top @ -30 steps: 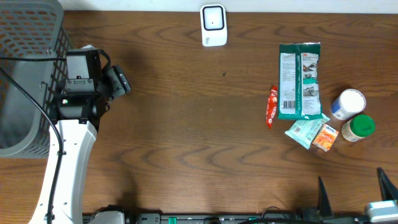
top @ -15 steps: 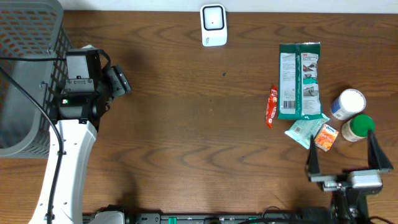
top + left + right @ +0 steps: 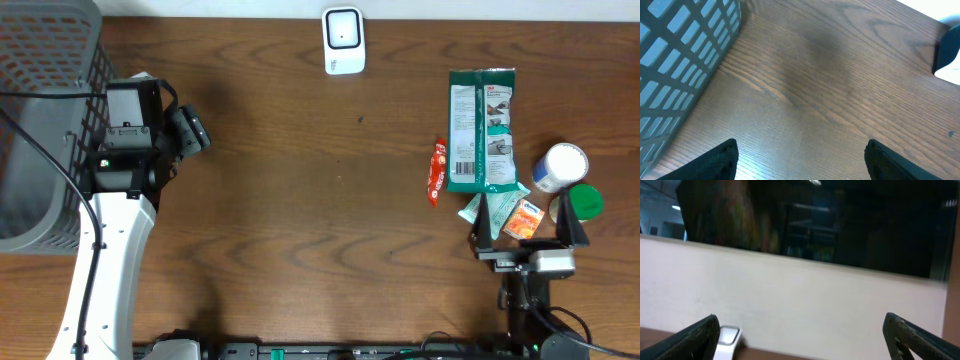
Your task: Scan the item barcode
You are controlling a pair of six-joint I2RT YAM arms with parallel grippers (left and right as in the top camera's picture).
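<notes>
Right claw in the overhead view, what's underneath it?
Under the open right claw lie a pale teal sachet and an orange packet. One finger hides a strip of the sachet, the other part of the green-lidded jar.

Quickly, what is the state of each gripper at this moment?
Left gripper: open, holding nothing.
Right gripper: open, holding nothing.

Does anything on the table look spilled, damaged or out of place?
Nothing stands out. The green pouch, red sachet, white-capped jar and green-capped jar sit grouped at the right, unspilled; the scanner stands at the far edge.
</notes>
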